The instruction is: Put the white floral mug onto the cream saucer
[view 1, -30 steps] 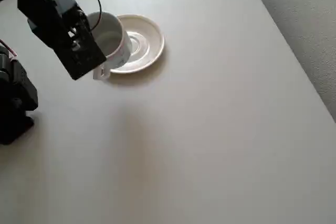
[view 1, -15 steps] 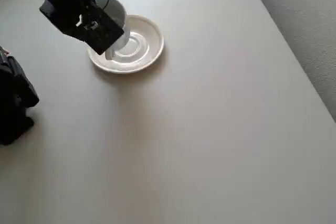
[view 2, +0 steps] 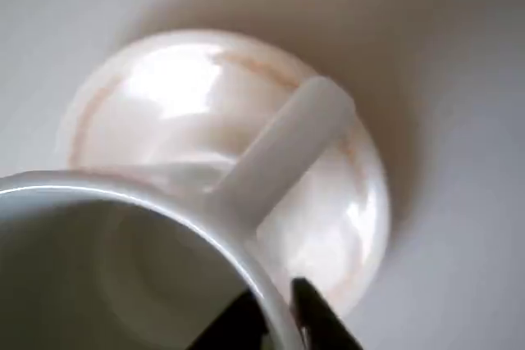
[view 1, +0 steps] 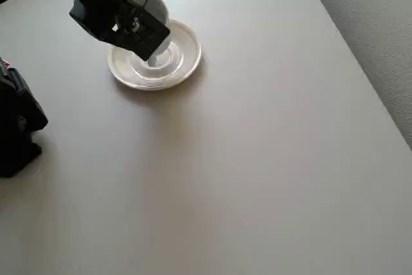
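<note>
Wrist view: gripper (view 2: 283, 317) clamped on the mug (view 2: 123, 260) wall, one dark finger inside the rim, one outside; handle (view 2: 283, 149) pointed out over the saucer (view 2: 164, 88), which lay directly beyond. Overhead: mug (view 1: 151, 6) held above the saucer (view 1: 183, 62), toward its far-left rim. Judged: centre it, then lower

Pale table (view 1: 257, 159), grey textured floor (view 1: 380, 24) beside.
</note>
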`<act>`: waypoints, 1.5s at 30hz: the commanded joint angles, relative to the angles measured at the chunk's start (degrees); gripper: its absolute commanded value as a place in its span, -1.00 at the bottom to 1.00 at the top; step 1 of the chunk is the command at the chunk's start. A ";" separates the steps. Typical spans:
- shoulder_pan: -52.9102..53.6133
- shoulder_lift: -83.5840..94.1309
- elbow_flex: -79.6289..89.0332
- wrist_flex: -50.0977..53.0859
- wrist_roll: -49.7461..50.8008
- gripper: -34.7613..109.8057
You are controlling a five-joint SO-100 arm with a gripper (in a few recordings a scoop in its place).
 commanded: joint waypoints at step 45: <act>5.01 10.46 -10.37 8.09 -5.45 -0.23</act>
